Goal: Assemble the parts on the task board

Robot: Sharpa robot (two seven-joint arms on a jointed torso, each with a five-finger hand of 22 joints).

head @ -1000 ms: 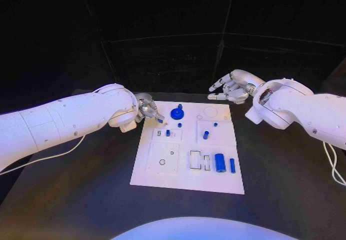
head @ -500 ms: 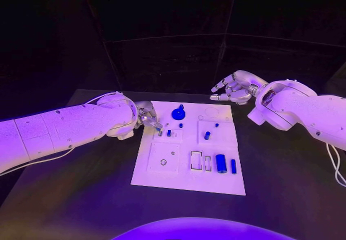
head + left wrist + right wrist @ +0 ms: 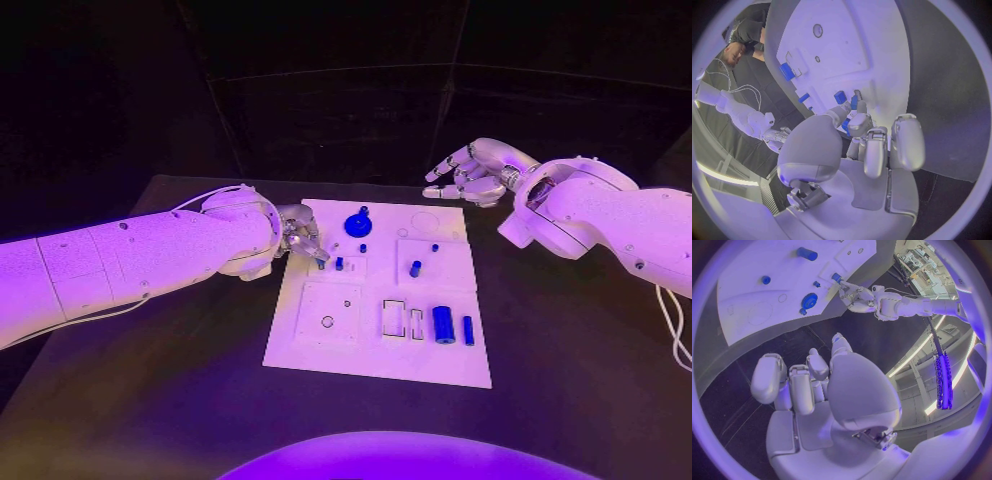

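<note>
Head view: the left hand (image 3: 302, 236) sits at the far-left edge of the board (image 3: 332, 350), which lies in the middle of the bench (image 3: 144, 400). Its fingers are bunched over the board's edge, their tips just beside a small blue peg (image 3: 338, 264); whether they pinch a part cannot be told here. A round blue knob (image 3: 358, 226) stands just beyond the fingertips. A blue cylinder (image 3: 444, 325) and a thin blue bar (image 3: 467, 330) lie well apart from this hand, toward the board's near right. The right hand (image 3: 464, 172) hovers off the board's far right corner, fingers loosely apart, holding nothing.

Left wrist view: the left hand (image 3: 859, 131) pinches a small blue part (image 3: 854, 103) at its fingertips, over the board (image 3: 848, 30).

Right wrist view: the right hand (image 3: 811, 377) hangs above dark bench, fingers spread and empty, the board (image 3: 748, 295) well ahead of it.
</note>
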